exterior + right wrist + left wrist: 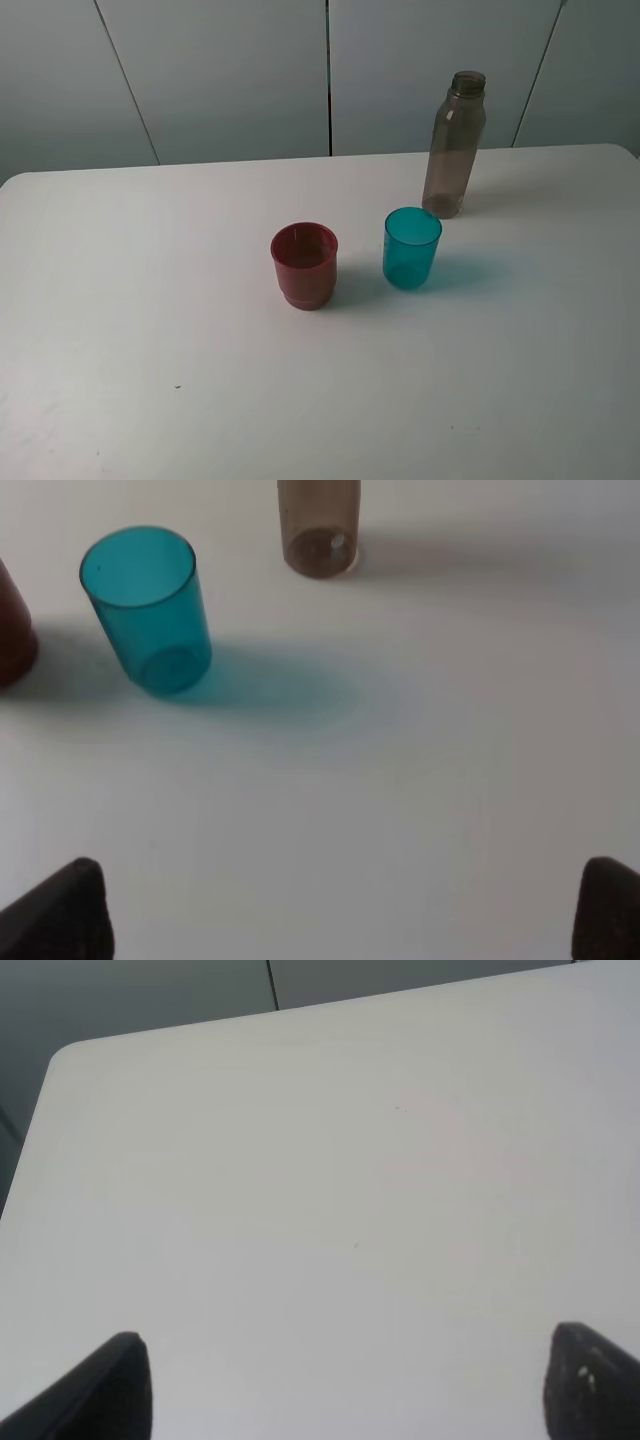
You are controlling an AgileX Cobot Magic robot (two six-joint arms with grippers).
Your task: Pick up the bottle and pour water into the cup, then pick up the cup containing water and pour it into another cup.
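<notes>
While the high view shows no arms, both wrist views show spread, empty fingers (pixel 345 1385) (pixel 345 910) — only the right sees the cup (pixel 147 607).

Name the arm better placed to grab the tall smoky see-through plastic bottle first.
Right, probably. The tall smoky see-through plastic bottle stands on the table's right side, and the right wrist view shows it ahead of open fingers; the left wrist view shows only bare table.

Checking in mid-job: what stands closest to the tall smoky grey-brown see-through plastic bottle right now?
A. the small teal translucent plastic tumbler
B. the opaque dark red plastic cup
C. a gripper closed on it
A: the teal translucent tumbler stands just in front of the smoky grey-brown plastic bottle, with the opaque dark red cup farther off.
</notes>
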